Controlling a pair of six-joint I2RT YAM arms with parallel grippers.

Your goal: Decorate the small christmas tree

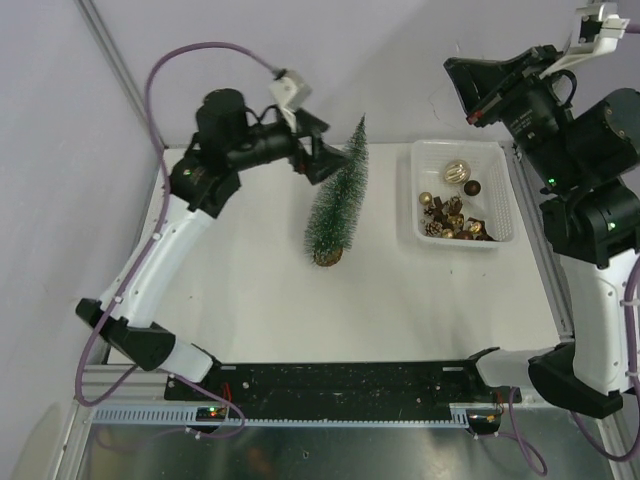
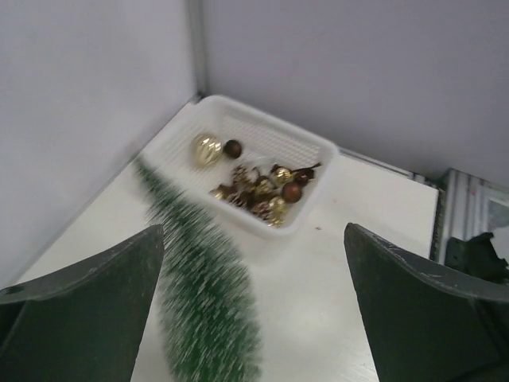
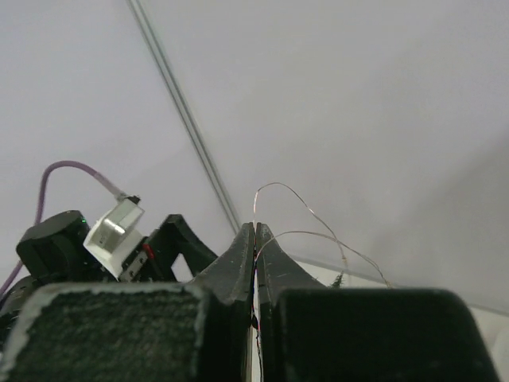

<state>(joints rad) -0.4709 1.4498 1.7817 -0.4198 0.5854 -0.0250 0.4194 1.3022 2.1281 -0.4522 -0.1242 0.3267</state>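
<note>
The small christmas tree (image 1: 338, 205) stands upright on its tan disc base (image 1: 328, 257) in the middle of the white table. My left gripper (image 1: 320, 150) is open beside the tree's upper left, holding nothing. In the left wrist view the blurred tree (image 2: 203, 278) lies between the spread fingers (image 2: 87, 310), close to the left one. My right gripper (image 1: 468, 95) is raised above the basket's far side. In the right wrist view it (image 3: 255, 231) is shut on a thin gold thread (image 3: 303, 200) that loops out from the tips. What hangs from the thread is hidden.
A white mesh basket (image 1: 505, 190) of gold and brown ornaments (image 1: 455, 215) sits right of the tree; it also shows in the left wrist view (image 2: 318, 143). A grey wall and a corner post stand behind the table. A black rail runs along the near edge.
</note>
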